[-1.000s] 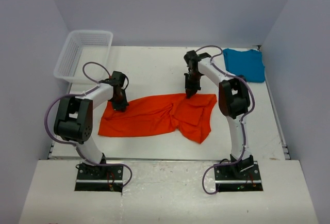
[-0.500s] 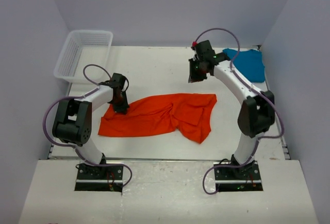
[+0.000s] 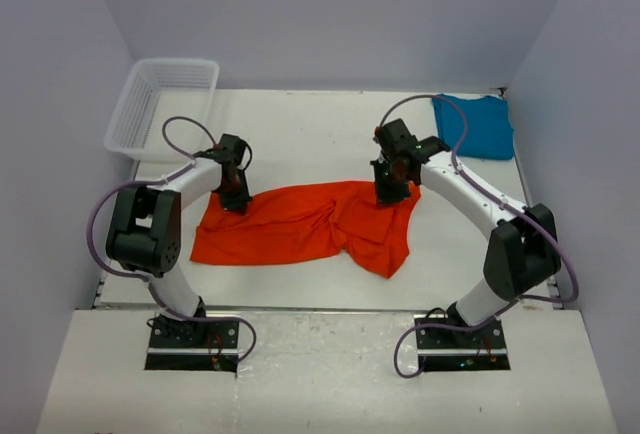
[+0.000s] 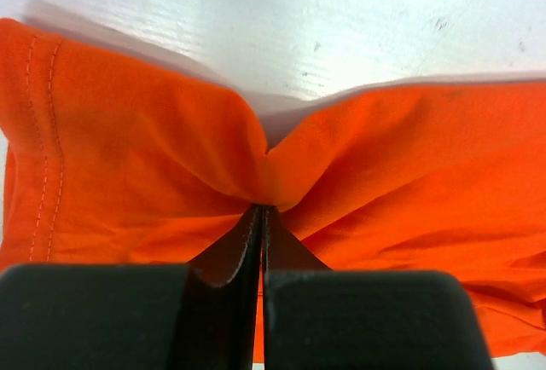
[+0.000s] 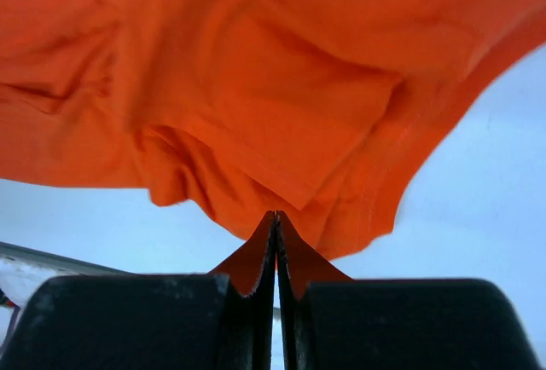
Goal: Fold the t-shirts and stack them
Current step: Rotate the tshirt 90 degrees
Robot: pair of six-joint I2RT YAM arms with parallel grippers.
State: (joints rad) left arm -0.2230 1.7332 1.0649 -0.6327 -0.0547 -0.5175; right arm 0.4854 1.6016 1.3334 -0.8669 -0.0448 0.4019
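We see the left gripper (image 3: 238,204) and the right gripper (image 3: 384,194), jaws pressed together, the left one pinching a puckered fold at the far edge of the soft, rumpled orange shirt (image 3: 300,226), near its left end, the right one empty above its right part, with the smoother teal shirt (image 3: 475,126) lying flat beyond its right end.

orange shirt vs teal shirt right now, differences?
The orange shirt lies spread and rumpled mid-table; the teal shirt sits in the far right corner, taking less room. The left gripper pinches the orange shirt's far edge, and the right gripper hovers empty over it; nothing touches the teal shirt. Both rest on the table.
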